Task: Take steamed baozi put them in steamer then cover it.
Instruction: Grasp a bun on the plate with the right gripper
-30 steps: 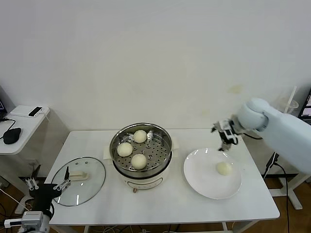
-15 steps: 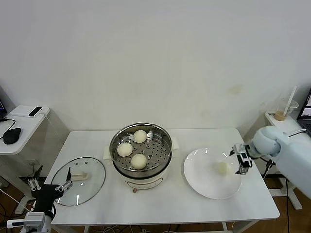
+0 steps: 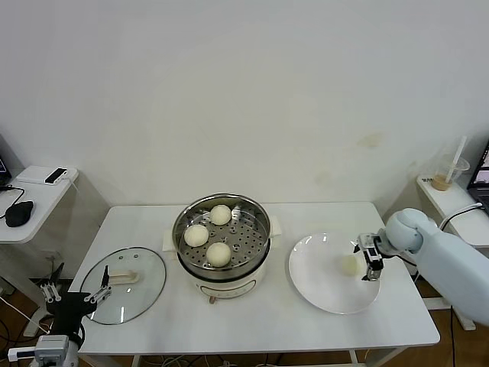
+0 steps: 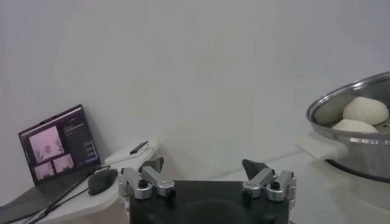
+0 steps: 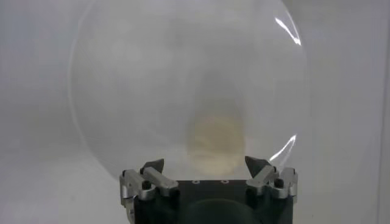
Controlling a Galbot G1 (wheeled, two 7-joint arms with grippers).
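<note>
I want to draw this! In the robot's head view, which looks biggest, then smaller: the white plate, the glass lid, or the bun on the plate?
1. White plate and glass lid: they look about alike, too close to rank.
2. Bun on the plate: by far the smallest.

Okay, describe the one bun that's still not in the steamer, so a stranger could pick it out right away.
Start at the white table and find the round white plate to the right of the shiny stainless-steel steamer. The small cream-white dough bun lies alone on that plate, beside the open right gripper. The three other buns sit inside the steamer.
</note>
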